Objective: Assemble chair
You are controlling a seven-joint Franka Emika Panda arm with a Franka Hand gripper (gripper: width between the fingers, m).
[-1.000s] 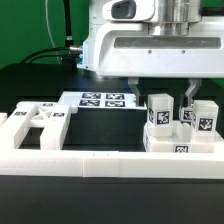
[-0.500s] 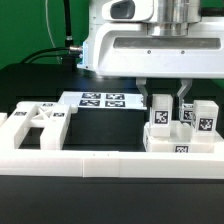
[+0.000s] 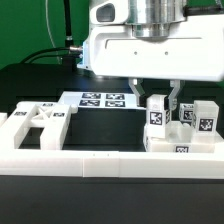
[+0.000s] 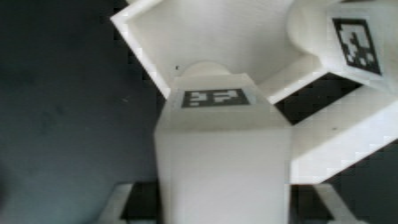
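A: Fig. 1: gripper (image 3: 158, 97) state?
B: Jaws pinched on upright square leg (image 3: 157, 114), ext. view's right.
A: Handling?
B: Prob. light, stiff, slick plastic; grip opp. flat sides nr top.

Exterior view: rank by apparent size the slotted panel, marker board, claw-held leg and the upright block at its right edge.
1. slotted panel
2. marker board, though farther back
3. leg and upright block: alike, unranked

My jaws are clamping an upright white tagged leg (image 3: 157, 112). A second leg (image 3: 204, 116) is standing near it, toward the exterior view's right; a slotted panel (image 3: 35, 122) is lying well apart, toward its left.
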